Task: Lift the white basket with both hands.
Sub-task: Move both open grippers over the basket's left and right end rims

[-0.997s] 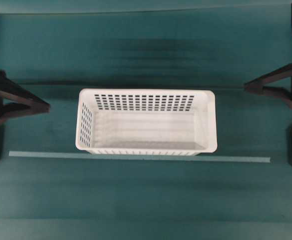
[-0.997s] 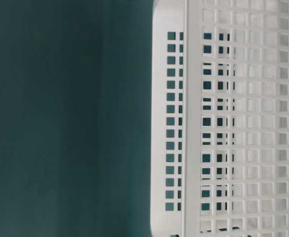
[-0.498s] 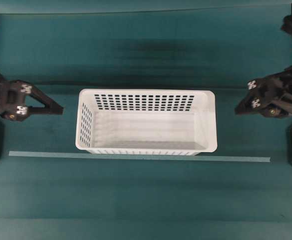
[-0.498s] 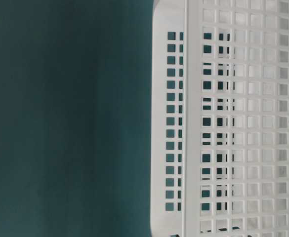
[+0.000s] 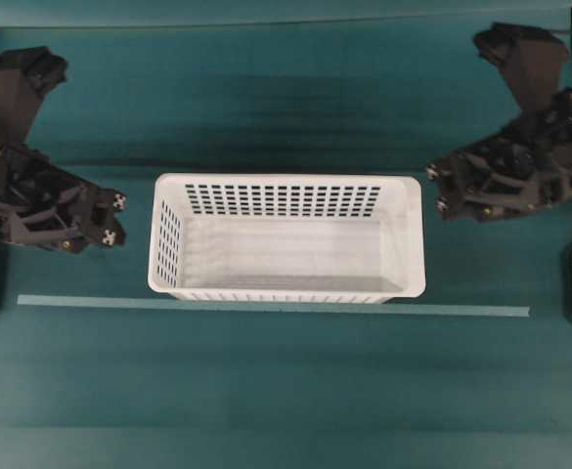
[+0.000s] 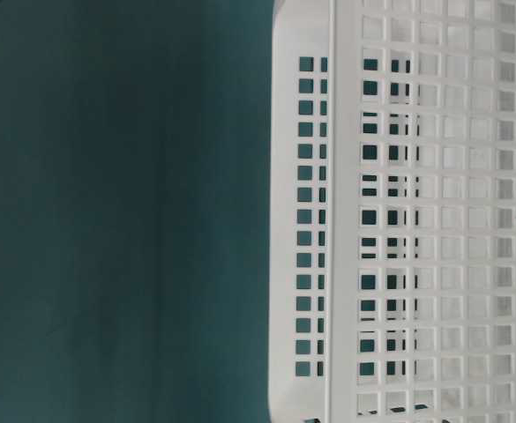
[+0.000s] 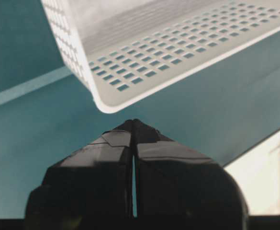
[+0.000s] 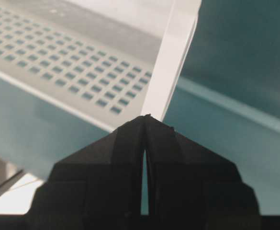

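Perforated rectangular white basket (image 5: 286,237), rounded rim

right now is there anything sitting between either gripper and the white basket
Nothing visible. Only bare teal table lies between the shut left gripper and the white basket, and between the shut right gripper and the basket's other end. The pale strip runs along the front.

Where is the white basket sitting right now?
In the overhead view the white basket sits mid-table on the teal surface, just behind the pale strip, between the shut left gripper and right gripper, neither touching it.
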Controlling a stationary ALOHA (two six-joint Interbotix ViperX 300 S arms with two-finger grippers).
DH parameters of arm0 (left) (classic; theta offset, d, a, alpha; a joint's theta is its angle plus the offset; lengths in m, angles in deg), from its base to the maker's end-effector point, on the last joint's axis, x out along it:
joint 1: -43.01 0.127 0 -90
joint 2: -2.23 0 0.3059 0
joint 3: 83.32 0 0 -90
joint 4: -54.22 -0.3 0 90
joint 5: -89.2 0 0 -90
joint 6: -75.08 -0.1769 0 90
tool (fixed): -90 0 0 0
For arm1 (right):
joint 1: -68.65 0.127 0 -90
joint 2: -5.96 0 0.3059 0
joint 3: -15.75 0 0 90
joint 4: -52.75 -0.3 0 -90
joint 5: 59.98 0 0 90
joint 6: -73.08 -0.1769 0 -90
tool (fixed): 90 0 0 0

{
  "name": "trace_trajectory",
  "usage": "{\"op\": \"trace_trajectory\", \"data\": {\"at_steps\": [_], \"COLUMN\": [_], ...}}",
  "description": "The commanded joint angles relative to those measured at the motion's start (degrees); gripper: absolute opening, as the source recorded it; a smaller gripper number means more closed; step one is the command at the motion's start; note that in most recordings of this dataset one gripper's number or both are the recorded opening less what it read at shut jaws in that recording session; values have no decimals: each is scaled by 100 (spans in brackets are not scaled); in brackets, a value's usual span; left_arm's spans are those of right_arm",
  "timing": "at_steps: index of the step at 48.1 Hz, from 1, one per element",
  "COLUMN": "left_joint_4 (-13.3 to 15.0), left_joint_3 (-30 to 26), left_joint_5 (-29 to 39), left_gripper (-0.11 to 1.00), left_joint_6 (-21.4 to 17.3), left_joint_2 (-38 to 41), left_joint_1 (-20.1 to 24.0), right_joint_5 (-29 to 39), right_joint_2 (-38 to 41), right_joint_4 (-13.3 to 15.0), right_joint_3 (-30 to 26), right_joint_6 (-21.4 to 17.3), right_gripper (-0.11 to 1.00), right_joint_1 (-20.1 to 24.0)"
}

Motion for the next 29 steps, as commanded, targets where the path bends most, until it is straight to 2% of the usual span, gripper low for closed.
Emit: {"op": "trace_trajectory", "data": {"at_steps": [1, 9, 13, 17, 21, 24, 26, 29], "left_joint_4": [-18, -18, -18, -18, -18, -18, -18, -18], "left_joint_3": [-202, -246, -264, -211, -185, -185, -185, -185], "left_joint_5": [-18, -62, -97, -62, -53, -53, -62, -53], "left_gripper": [-3, -3, 2, 10, 26, 45, 58, 76], "left_joint_6": [-88, -97, -114, -114, -79, -26, -9, 18], "left_joint_2": [149, 176, 176, 176, 185, 246, 308, 422], "left_joint_1": [-35, -35, -35, -44, -35, -18, -9, 26], "right_joint_5": [9, -18, -35, -9, 0, -26, -35, -88], "right_joint_2": [272, 439, 466, 492, 510, 527, 545, 571], "right_joint_4": [79, 70, 70, 79, 88, 114, 158, 229], "right_joint_3": [-193, -237, -193, -88, -18, 18, 35, 62], "right_joint_6": [9, -149, -360, -589, -800, -984, -1125, -1354], "right_gripper": [1, 11, 24, 42, 66, 80, 87, 89], "right_joint_1": [-9, 53, 132, 176, 176, 176, 176, 185]}}
